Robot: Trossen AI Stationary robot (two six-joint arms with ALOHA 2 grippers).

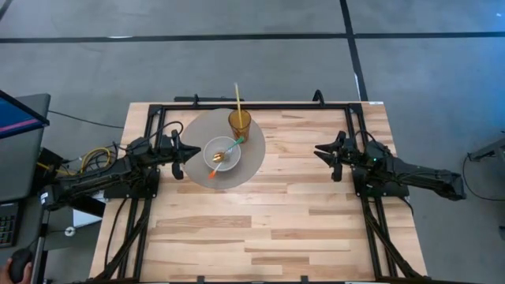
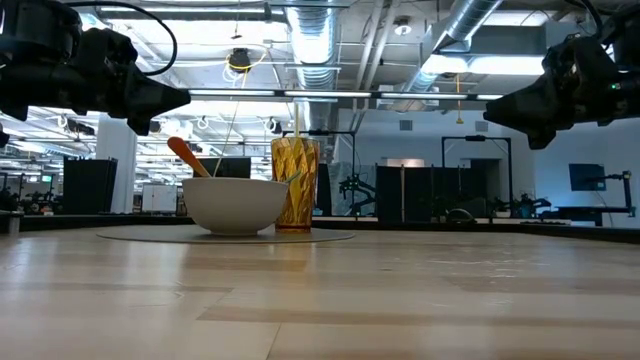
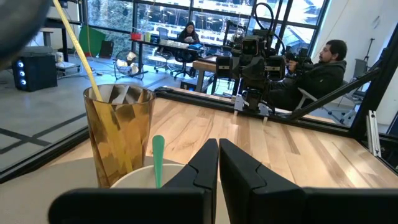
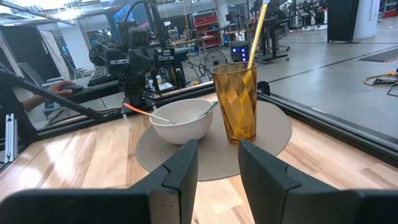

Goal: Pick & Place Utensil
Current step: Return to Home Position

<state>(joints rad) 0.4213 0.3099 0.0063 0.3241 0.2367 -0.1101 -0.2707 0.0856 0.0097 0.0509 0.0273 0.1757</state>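
At left, left gripper (image 1: 195,153): fingers pressed together on nothing, with the tips just beside the placemat's left edge and well above the table (image 1: 316,229).
Left of centre, placemat (image 1: 254,162): a grey round mat lying flat that carries the whole setting.
On the mat, bowl (image 1: 222,155): white and upright; two utensils lie in it, one with an orange end over the near rim and one with a teal end toward the cup.
Behind the bowl, cup (image 1: 240,122): amber and upright, close beside the bowl; the pictures do not show whether they touch. The yellow straw (image 1: 236,96) stands in it and leans away over the far rim.
At right, right gripper (image 1: 317,150): fingers apart and empty, well clear of the mat and pointing toward it.
Step in hand: the setting looks finished, so only the retreat to rest remains.
Doing it well: draw the left arm straight back and away from the mat before any turn or lift. The right arm has free room.
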